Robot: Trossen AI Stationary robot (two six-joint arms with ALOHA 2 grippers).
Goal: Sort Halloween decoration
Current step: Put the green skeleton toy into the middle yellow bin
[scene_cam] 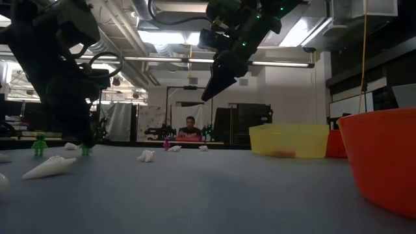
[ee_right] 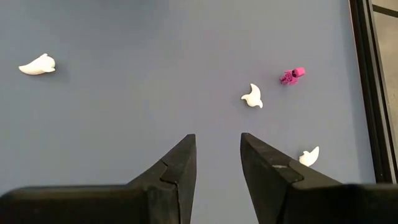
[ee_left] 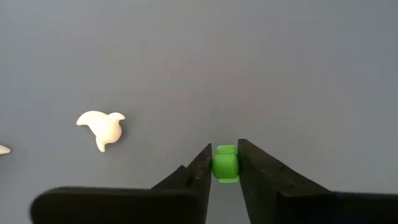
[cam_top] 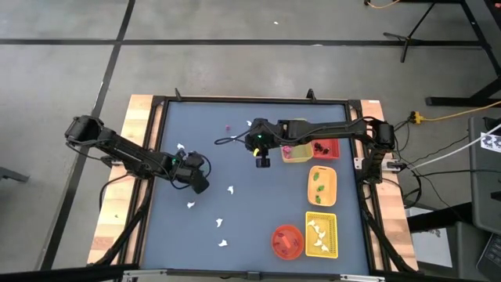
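Note:
My left gripper (cam_top: 197,185) is down at the table's left part, shut on a tiny green piece (ee_left: 224,165) of the Halloween decoration. A white ghost piece (ee_left: 101,127) lies on the mat beside it. More white ghosts (cam_top: 231,189) are scattered over the blue mat, and a pink piece (ee_right: 292,75) lies near the far edge. My right gripper (cam_top: 262,162) hangs open above the middle of the table with nothing between its fingers (ee_right: 183,162). My left gripper pinches the green piece by its two opposite sides (ee_left: 216,165) between the two fingers, at their free ends. The fingers slant down at it from above. In the low view the piece (scene_cam: 85,149) sits at table level under the gripper.
On the right side stand a red tray (cam_top: 326,148), a small yellow tray (cam_top: 296,154), an orange tray (cam_top: 322,186), a yellow basket tray (cam_top: 321,233) and a round red-orange bowl (cam_top: 287,241). A second green figure (scene_cam: 39,144) stands by the left arm. A person sits far behind the table.

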